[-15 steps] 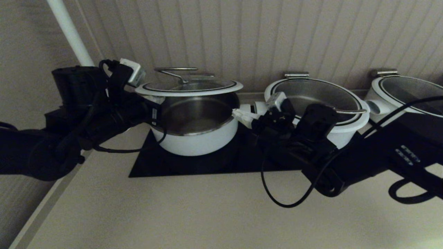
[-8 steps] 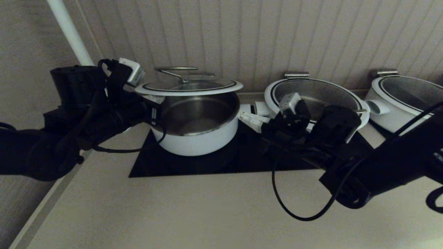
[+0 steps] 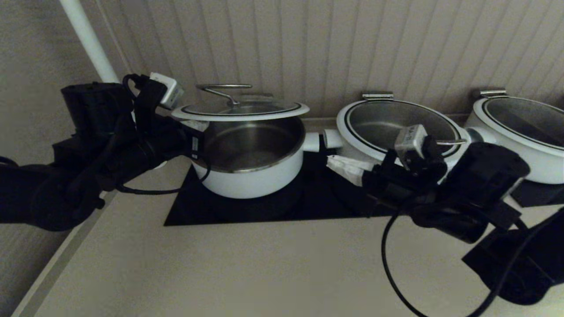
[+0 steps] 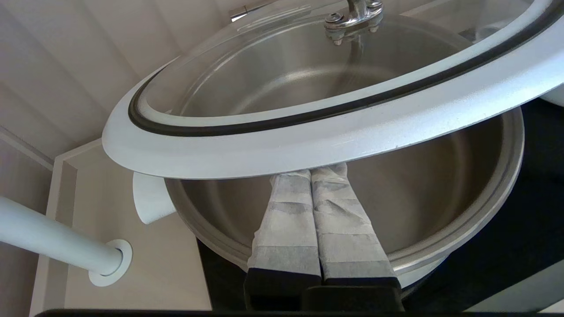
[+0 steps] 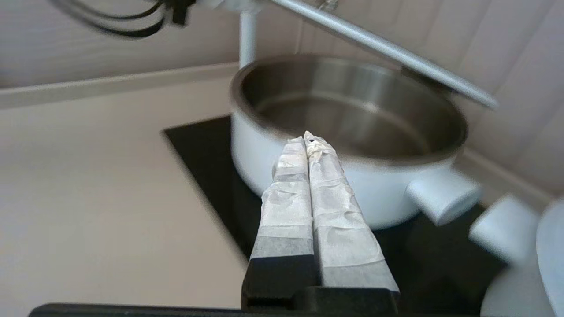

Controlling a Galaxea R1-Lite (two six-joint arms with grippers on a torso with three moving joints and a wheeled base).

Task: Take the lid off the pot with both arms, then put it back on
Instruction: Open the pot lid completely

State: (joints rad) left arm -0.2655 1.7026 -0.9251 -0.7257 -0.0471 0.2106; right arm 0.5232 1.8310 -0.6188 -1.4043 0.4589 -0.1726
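Observation:
The lid (image 3: 240, 110) is lifted above the deep white pot (image 3: 251, 176), which stands on the black cooktop. My left gripper (image 3: 196, 127) is shut, with its tips under the lid's white rim on the left side, propping it up. In the left wrist view the gripper (image 4: 310, 172) reaches under the lid's rim (image 4: 282, 154), over the pot's steel inside (image 4: 440, 198). My right gripper (image 3: 339, 164) is shut and empty, to the right of the pot. In the right wrist view the right gripper (image 5: 308, 138) points at the pot (image 5: 352, 185), and the lid (image 5: 383, 46) slants above it.
Two wider white pots (image 3: 396, 127) (image 3: 520, 127) with lids stand to the right on the black cooktop (image 3: 246, 211). A panelled wall is close behind. A white pole (image 3: 88, 39) rises at the back left. The counter's edge runs along the left.
My right arm has pulled back to the right, from beside the pot's right handle to in front of the second pot. The left gripper and the lifted lid have stayed put.

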